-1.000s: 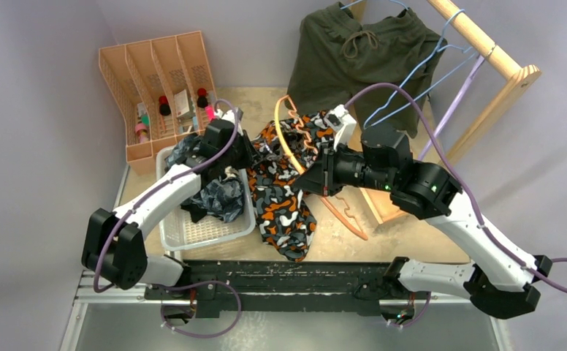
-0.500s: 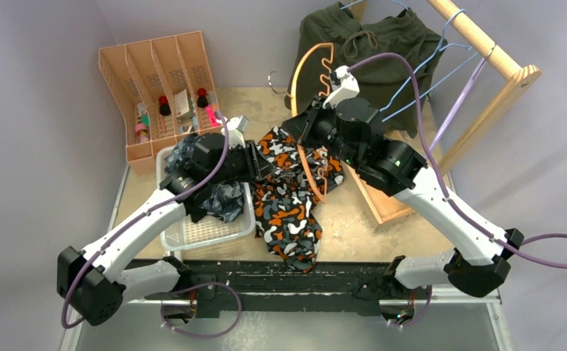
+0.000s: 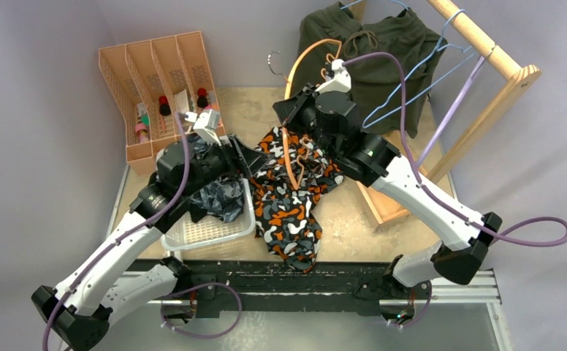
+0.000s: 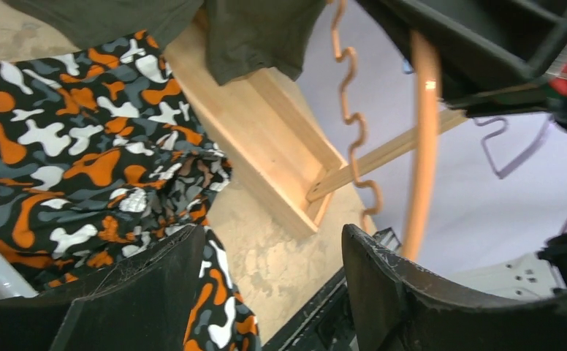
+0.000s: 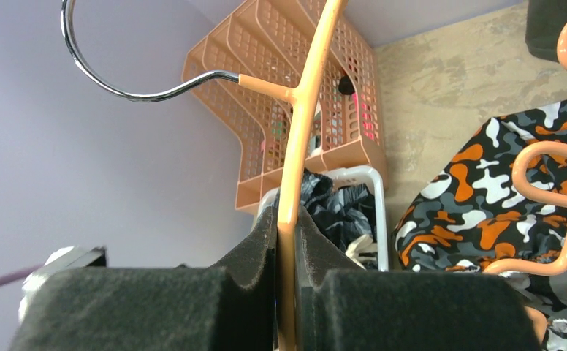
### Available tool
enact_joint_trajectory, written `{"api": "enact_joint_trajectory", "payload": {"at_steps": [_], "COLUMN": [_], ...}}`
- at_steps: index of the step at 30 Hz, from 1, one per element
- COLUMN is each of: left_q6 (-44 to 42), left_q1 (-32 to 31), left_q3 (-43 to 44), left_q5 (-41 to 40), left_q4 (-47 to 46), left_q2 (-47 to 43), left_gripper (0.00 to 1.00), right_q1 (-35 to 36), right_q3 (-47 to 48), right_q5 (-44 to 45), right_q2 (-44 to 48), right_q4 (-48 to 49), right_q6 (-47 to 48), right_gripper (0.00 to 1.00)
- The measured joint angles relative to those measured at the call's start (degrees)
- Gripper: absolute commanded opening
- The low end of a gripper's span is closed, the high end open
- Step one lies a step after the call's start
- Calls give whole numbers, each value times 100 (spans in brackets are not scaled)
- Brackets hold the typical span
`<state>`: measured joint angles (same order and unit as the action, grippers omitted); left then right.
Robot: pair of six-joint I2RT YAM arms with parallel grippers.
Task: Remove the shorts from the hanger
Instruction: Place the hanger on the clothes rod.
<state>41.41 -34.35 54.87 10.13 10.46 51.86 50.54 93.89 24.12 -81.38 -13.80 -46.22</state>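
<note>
Smooth orange hanger (image 5: 306,110) clamped in right gripper (image 5: 286,219); left gripper (image 4: 269,248) apart over crumpled orange-camouflage shorts (image 4: 69,153), beside mesh basket (image 3: 211,232) rim.

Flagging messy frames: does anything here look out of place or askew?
The orange-black-white camouflage shorts lie crumpled on the table beside the white basket, not in it, one end reaching the near edge. The orange hanger sits tilted, pinched in the right gripper.
</note>
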Motion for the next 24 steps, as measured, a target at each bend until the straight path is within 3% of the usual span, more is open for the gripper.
{"api": "enact_joint_trajectory", "payload": {"at_steps": [11, 16, 24], "left_q6": [404, 219, -223], "left_q1": [0, 0, 0], "left_q3": [-184, -2, 0], "left_q5": [636, 887, 721], "left_q4": [-267, -160, 44], "left_q2": [-863, -474, 48], "left_gripper": [75, 75, 65], "right_q1": [0, 0, 0], "right_q3": [7, 20, 157], "right_q5": [365, 389, 361], "right_q2": [-433, -592, -643], "right_q4": [518, 643, 734], "right_q6": [-514, -678, -778], "right_gripper": [0, 0, 0]}}
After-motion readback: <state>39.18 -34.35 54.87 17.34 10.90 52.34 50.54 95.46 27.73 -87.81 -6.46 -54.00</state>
